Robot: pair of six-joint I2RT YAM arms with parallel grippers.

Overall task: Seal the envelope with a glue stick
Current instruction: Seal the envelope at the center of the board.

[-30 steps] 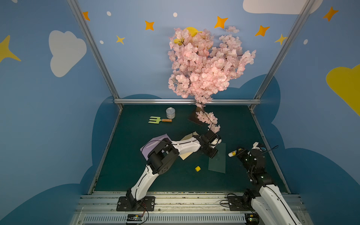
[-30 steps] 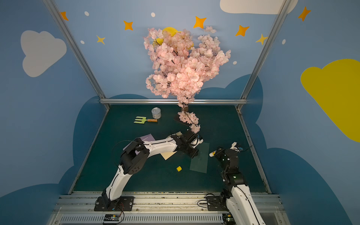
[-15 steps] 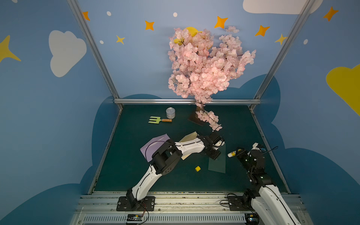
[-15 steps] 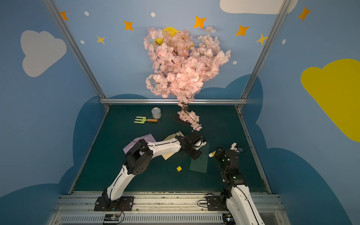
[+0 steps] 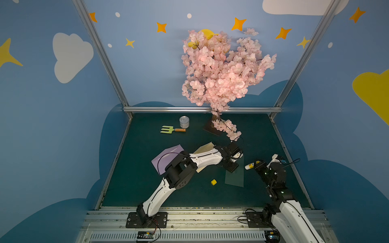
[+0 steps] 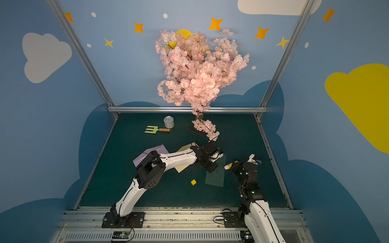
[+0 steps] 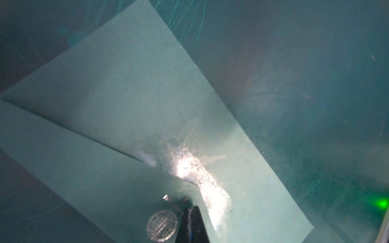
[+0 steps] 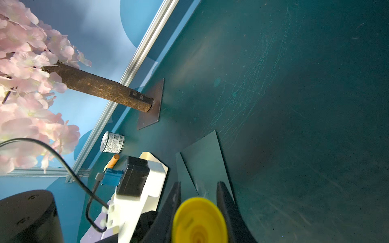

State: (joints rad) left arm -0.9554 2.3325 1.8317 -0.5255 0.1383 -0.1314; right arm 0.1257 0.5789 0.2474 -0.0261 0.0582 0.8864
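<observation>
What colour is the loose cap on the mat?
The cap is yellow, clearest in a top view.

The cream envelope point(image 5: 205, 149) mostly under the left arm point(image 5: 207, 158) (glue stick point(image 8: 199, 221) blurred, cropped)

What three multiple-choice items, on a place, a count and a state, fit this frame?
1. Where on the mat is the loose yellow cap?
A. at the far edge
B. close beside the dark green envelope
C. in a front corner

2. How many envelopes lie on the mat?
A. two
B. three
C. four

3. What state is the right gripper in?
A. open, empty
B. shut on nothing
C. shut on the glue stick

Key:
1 B: both top views show the cap next to that envelope's near end, apart from it.
2 B: there is a lilac envelope, a cream envelope and the dark green one.
3 C: in the right wrist view its fingers flank the yellow stick.
</observation>
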